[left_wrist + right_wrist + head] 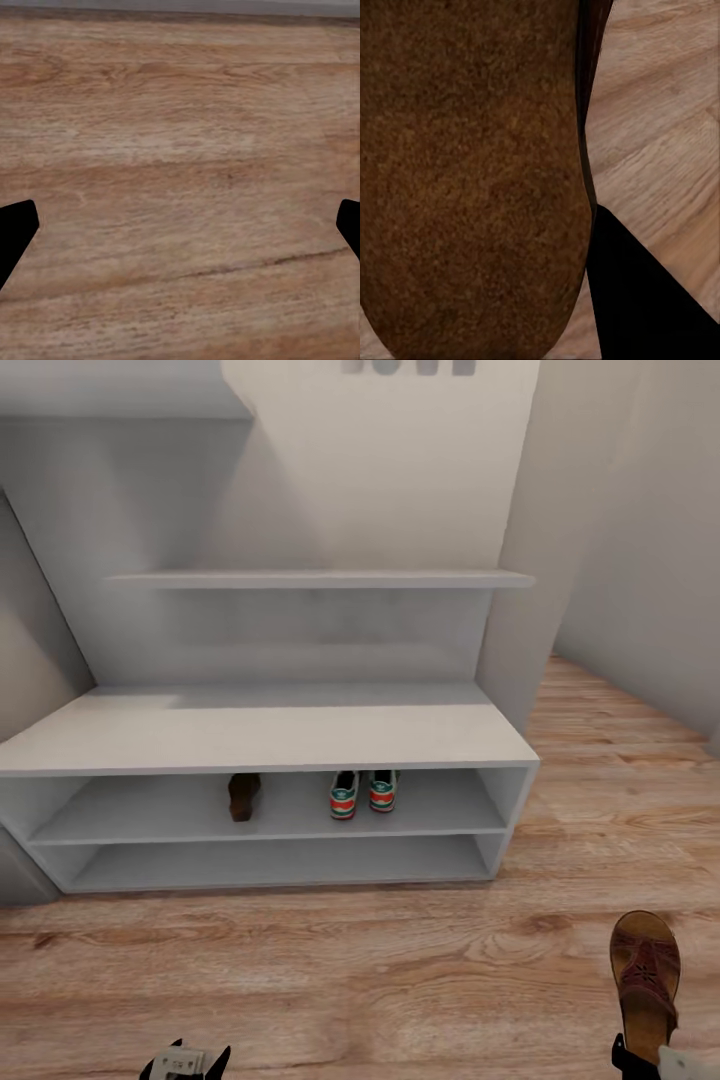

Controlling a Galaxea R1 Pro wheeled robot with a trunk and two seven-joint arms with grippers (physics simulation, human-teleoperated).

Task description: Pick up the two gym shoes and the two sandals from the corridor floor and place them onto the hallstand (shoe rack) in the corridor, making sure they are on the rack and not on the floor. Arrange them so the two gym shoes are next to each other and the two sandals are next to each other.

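The right gripper (645, 1060) grips the last sandal (645, 975) by its heel, low at the right over the floor (400, 980), while the left gripper (185, 1063) hangs wide open and empty. The other sandal (243, 795) and both sneakers (362, 793) sit on the rack (270, 735)'s upper open shelf. The held sandal should go in level, just beside its mate on the side away from the sneakers, sole flat before release.
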